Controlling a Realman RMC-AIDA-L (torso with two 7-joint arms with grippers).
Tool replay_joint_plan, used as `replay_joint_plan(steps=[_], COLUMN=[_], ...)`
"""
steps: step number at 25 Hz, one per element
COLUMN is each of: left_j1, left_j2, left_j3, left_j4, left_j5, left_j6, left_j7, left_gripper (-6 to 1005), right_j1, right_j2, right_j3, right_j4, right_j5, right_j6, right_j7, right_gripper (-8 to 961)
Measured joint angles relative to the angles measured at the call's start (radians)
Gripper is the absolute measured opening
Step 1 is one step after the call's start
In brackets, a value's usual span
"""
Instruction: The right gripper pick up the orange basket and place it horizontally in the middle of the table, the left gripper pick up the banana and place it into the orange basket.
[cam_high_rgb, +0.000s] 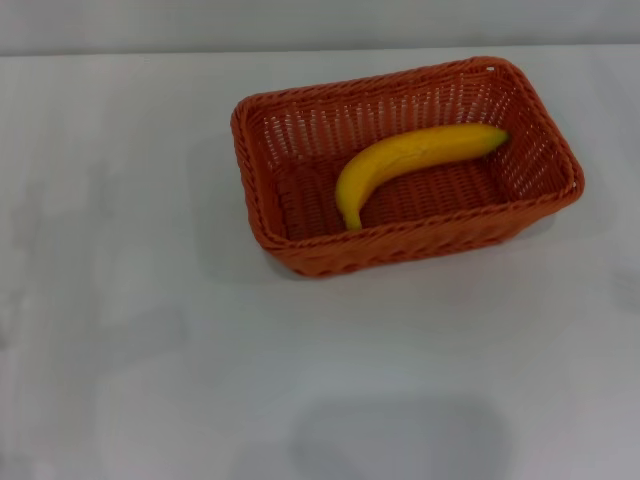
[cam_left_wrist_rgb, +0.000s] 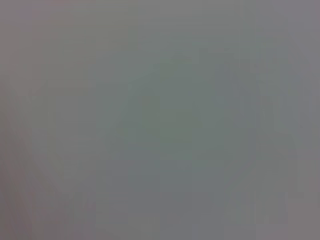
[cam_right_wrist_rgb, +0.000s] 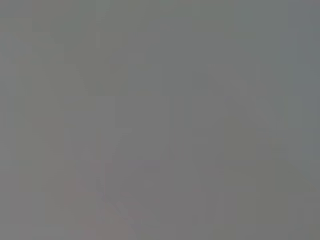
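The orange basket (cam_high_rgb: 300, 255) lies lengthwise across the far middle of the white table (cam_high_rgb: 150, 330) in the head view, slightly turned. Inside it rests the yellow banana (cam_high_rgb: 405, 160), curved, one end near the basket's front wall and the other toward its far right corner. Neither gripper appears in the head view. Both wrist views show only a plain grey surface, with no fingers and no objects.
The table's far edge (cam_high_rgb: 120, 53) runs along the top of the head view against a pale wall. A faint shadow (cam_high_rgb: 400, 435) falls on the tabletop near the front edge.
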Motion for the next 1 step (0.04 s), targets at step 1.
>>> replay_joint_plan(steps=[1], left_j1=[0.001], left_j2=[0.0], left_j3=[0.0], left_j4=[0.0], left_j5=[0.002], left_j6=[0.0], left_j7=[-0.001], left_gripper=[875], right_j1=[0.0], right_j2=[0.0], right_j3=[0.0], right_j4=[0.0], right_j5=[0.0], right_j6=[0.0], right_j7=[0.0], right_gripper=[859])
